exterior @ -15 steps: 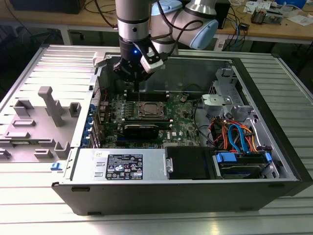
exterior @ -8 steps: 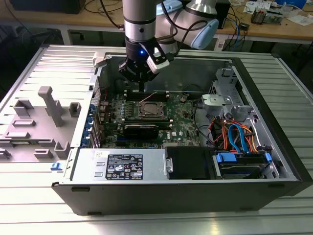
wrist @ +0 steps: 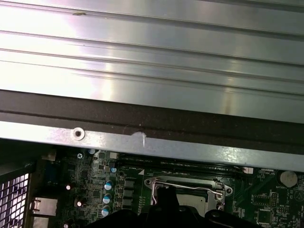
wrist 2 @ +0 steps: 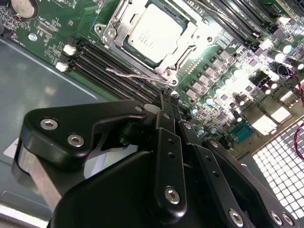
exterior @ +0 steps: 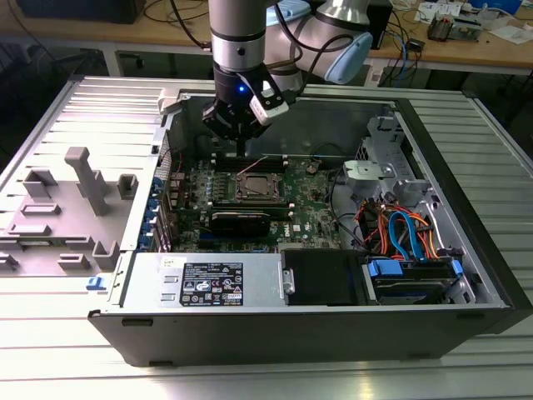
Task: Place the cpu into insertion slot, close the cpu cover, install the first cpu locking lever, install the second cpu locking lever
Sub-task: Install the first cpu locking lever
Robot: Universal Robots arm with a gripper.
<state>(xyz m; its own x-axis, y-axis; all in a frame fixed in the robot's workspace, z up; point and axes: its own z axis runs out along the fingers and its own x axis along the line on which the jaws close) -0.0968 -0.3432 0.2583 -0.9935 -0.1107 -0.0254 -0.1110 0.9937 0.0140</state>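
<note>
Gripper, fingers pressed together and empty, points at the slot just ahead; cover lies over the cpu, a lever running crosswise between.

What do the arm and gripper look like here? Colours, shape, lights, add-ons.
The arm is a silver-grey tube with black bands, pale blue joint caps and a blue light at the wrist. The gripper is matte black, built of flat linkage bars pinned with silver screws. A small white-edged module is clamped beside it.
</note>
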